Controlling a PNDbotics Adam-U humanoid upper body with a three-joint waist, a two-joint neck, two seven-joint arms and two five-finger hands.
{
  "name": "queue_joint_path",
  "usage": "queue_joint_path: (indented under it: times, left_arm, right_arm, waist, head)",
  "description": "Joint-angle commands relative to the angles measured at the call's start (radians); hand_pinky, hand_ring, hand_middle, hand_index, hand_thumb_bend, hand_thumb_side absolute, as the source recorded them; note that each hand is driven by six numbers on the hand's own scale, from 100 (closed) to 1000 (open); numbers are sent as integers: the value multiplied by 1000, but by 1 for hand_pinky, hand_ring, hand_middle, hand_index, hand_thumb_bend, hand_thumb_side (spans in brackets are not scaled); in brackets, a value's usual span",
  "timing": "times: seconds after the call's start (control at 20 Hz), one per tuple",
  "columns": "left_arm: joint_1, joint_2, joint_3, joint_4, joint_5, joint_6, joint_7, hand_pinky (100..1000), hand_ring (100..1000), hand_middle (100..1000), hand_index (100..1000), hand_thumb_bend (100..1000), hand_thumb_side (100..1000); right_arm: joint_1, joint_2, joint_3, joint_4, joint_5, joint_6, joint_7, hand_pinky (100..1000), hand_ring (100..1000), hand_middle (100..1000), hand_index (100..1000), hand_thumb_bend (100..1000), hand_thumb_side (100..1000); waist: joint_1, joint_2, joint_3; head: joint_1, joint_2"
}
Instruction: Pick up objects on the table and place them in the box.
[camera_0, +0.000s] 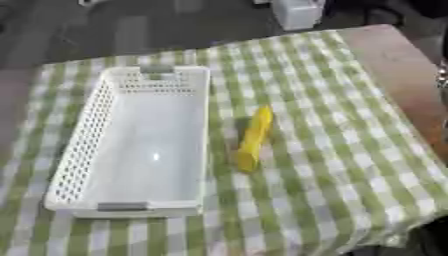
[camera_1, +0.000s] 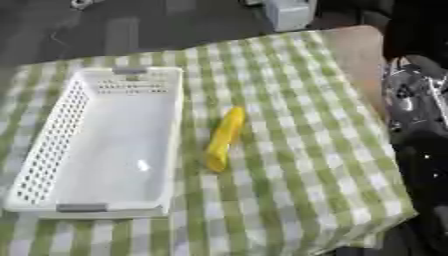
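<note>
Only the right arm (camera_1: 418, 107) shows, at the right edge; its hand's state cannot be told. Left of it, well apart, a yellow object (camera_1: 224, 138) lies beside the white box (camera_1: 52, 130).

Green-and-white checked tablecloth (camera_0: 350, 165) covers most of the table, hanging over the near edge. Bare brown tabletop (camera_0: 398, 75) shows along the right side and far right corner. Dark grey floor (camera_0: 105, 30) beyond the far edge, with pale reflective patches. A white boxy object (camera_0: 297, 12) stands on the floor past the table, top cut off by frame.
</note>
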Motion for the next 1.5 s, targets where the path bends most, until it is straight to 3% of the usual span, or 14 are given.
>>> queue_joint_path:
  times: [0.05,0.55,0.75,0.9,1.05,1.25,1.3,1.5]
  left_arm:
    - [-3,25,7,-11,-3,-1,1,550,585,1000,891,421,746]
    - [-2,25,7,-11,-3,-1,2,548,585,1000,892,421,747]
    - [4,24,8,-11,-3,5,3,546,585,1000,893,421,748]
    - [7,25,8,-11,-2,6,2,545,584,1000,894,420,748]
    - [12,27,7,-11,-3,7,1,542,584,1000,894,418,750]
    - [17,31,8,-11,-9,8,1,540,583,1000,895,416,751]
    - [18,31,8,-11,-10,8,1,539,583,1000,895,417,750]
    - [23,34,6,-11,-11,10,1,538,583,1000,896,415,752]
  right_arm:
    - [-12,-29,-3,-13,-3,3,2,622,713,746,811,516,844]
    - [-8,-31,-4,-13,5,9,5,619,713,747,804,515,846]
    - [16,-43,-19,-13,76,26,-13,613,712,746,802,509,847]
    - [32,-83,1,-13,137,61,-27,606,712,747,802,498,852]
    - [44,-150,8,-13,226,43,-1,610,717,750,803,484,842]
    - [66,-228,12,-13,439,-54,33,627,726,757,810,479,830]
    - [70,-237,20,-13,490,-74,32,631,736,760,808,506,789]
    - [69,-264,85,-13,647,-126,40,640,744,767,811,484,821]
  waist:
    - [0,-9,-2]
    - [1,-9,-4]
    - [-1,-14,5]
    - [-4,-16,8]
    - [-8,-16,5]
    - [-11,-14,2]
    - [-11,-13,2]
    - [-13,-17,-1]
  head:
    - [-16,-3]
    - [-11,-3]
    - [1,-3]
    - [8,-3]
    - [15,-3]
    - [21,-3]
    - [21,-3]
    - [17,-3]
